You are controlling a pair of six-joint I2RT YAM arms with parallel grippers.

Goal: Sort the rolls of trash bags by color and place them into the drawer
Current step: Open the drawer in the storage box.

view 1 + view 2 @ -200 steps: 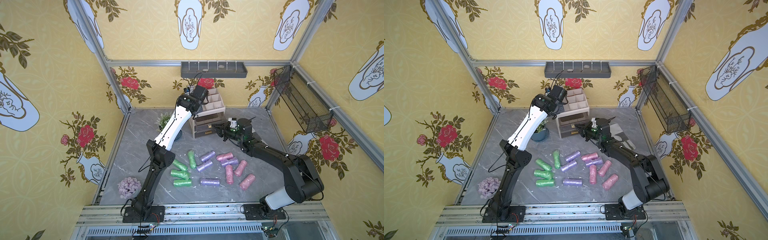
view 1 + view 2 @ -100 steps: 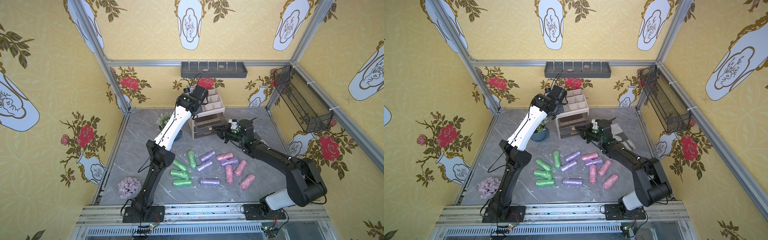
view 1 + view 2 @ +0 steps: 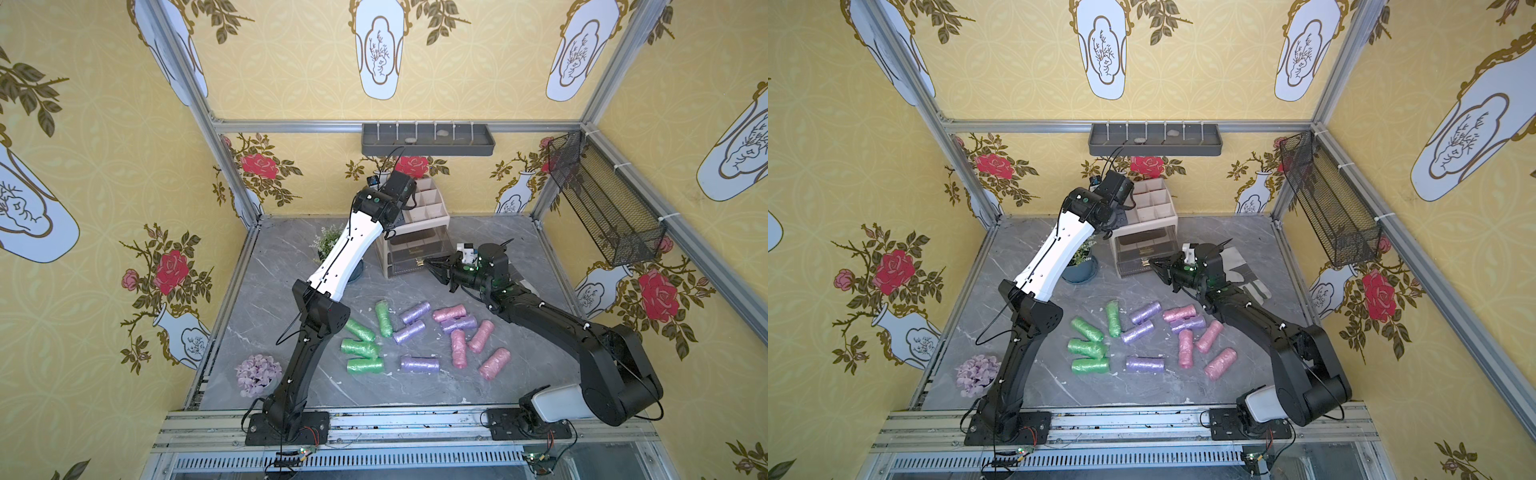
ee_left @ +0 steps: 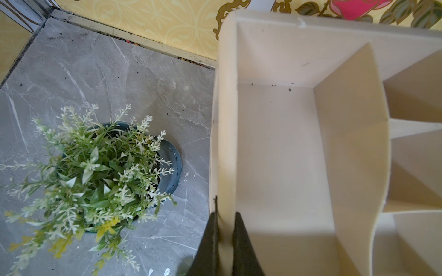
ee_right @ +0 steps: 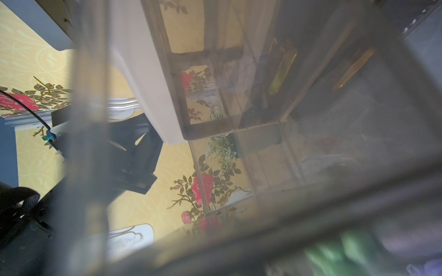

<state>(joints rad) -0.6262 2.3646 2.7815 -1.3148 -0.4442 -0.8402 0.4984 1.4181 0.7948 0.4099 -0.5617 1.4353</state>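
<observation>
Standing at the far middle of a grey marble table [image 3: 274, 291], a cream organiser [image 3: 432, 210] with clear drawers is worked by both arms. The left arm rises from its near-left base, folds at the elbow and reaches down onto the organiser's open top tray. Its left hand [image 4: 224, 216] is clamped across the tray's left wall, one finger on each side, probably to stop the light box sliding. The right arm stretches low from the near right, wrist level. The right hand [image 3: 1152, 262] is at the front of a clear drawer [image 3: 1144, 249], fingers together by its gold handle; whether they pinch the handle is unclear. The likely step is opening that drawer. The rolls of trash bags [image 3: 419, 363] all lie loose on the near-middle table, green left, lilac centre, pink right, none yet stored.
</observation>
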